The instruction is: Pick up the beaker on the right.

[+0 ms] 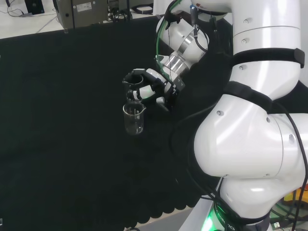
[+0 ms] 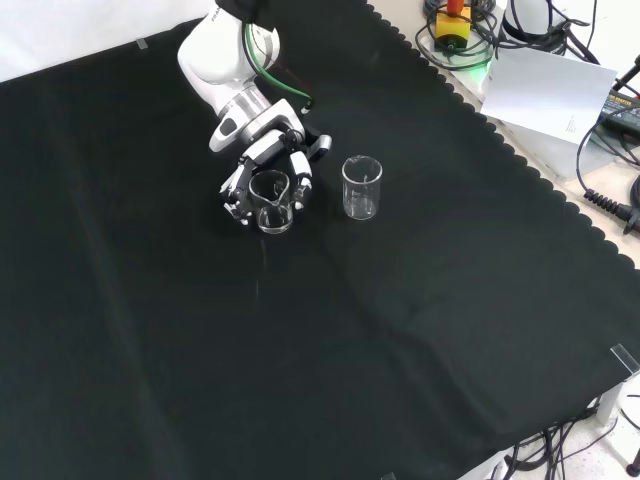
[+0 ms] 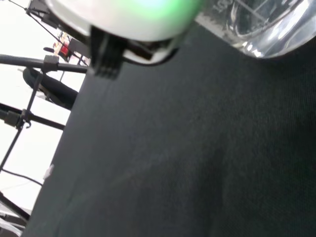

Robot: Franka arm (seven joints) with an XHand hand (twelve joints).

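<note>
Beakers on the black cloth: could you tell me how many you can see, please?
2. In the front view, one beaker sits within the curled fingers of the hand; the other beaker stands free to its right. More clear glassware could go unnoticed.

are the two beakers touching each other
Apart. The front view shows bare black cloth between the beaker in the hand and the other beaker.

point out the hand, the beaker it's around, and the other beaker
hand (image 2: 262, 150), front view, back of the palm
held beaker (image 2: 271, 203), front view, glass wall
free beaker (image 2: 361, 188), front view, glass wall
</note>
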